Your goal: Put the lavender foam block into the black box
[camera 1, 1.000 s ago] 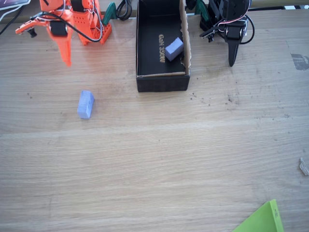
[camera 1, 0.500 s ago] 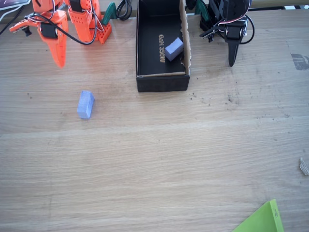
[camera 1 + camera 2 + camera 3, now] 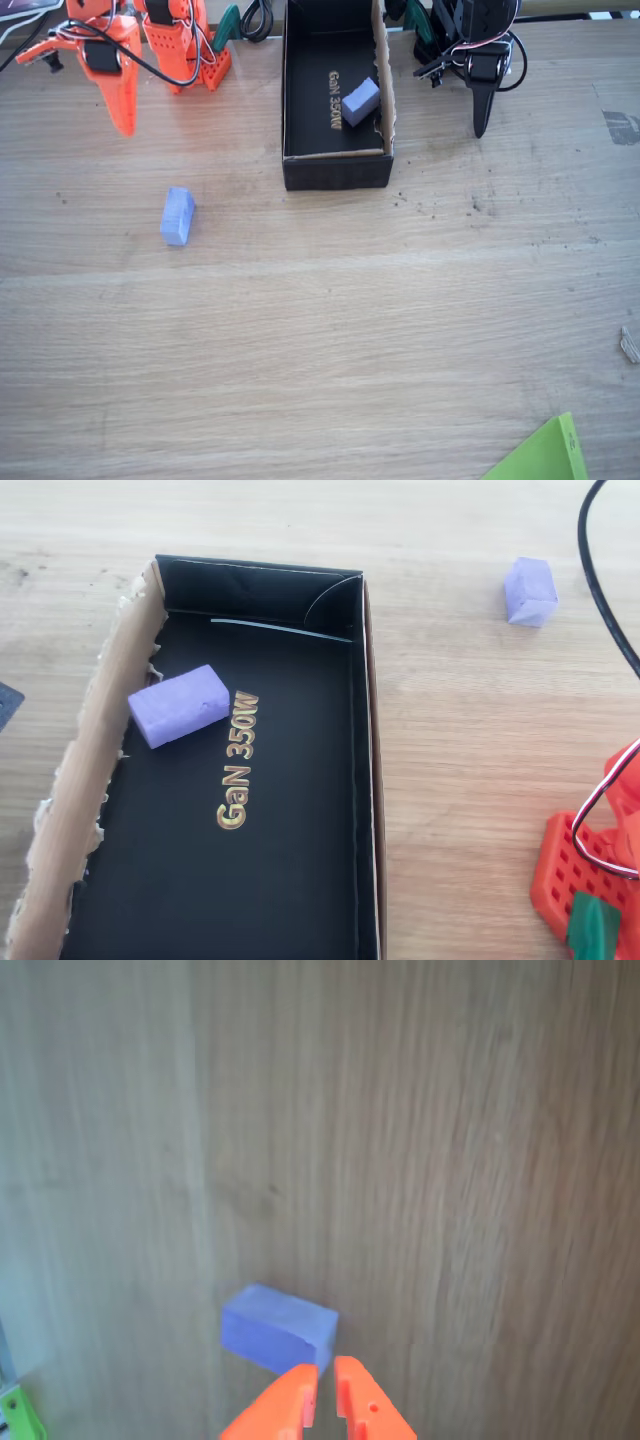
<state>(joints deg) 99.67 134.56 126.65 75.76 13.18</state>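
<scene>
Arm shifted left since earlier; fingers (image 3: 322, 1392) nearly closed, empty. 1 lavender foam block (image 3: 178, 216) on table, 1 paler block (image 3: 178, 705) in 1 black box (image 3: 290, 585).

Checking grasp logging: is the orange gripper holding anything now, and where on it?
Nothing is held. The gripper is nearly closed and empty, above the table, apart from the lavender foam block, which lies untouched on the wood.

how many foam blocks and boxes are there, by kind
saturated lavender foam block: 1, on the table
paler lavender foam block: 1, inside the black box
black box: 1
total: 3
</scene>
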